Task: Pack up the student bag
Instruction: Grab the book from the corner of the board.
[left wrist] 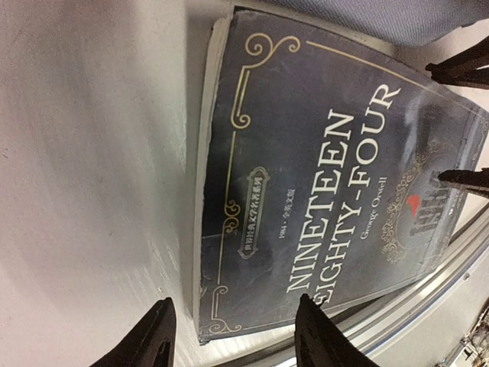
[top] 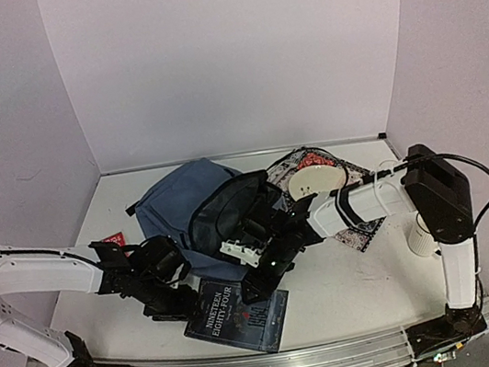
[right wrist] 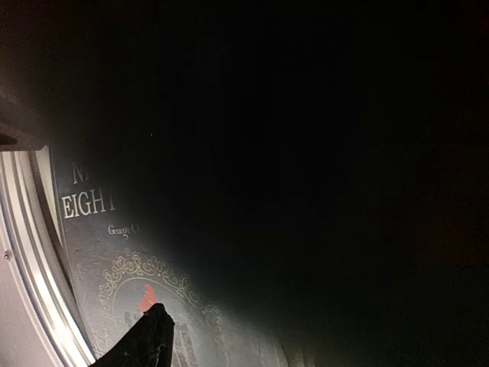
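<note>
White table [top: 355,296], pale lilac walls [top: 233,55]; left tool [left wrist: 235,302] spread over a book [left wrist: 321,176], right tool's [top: 262,283] state unclear.

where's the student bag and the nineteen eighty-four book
student bag [top: 176,204], top external view, on its grey-blue fabric
nineteen eighty-four book [left wrist: 306,191], left wrist view, middle of its dark cover

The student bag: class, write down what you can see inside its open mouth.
Inside the student bag only black lining shows. The right arm covers the lower opening, so any contents there cannot be seen.
</note>
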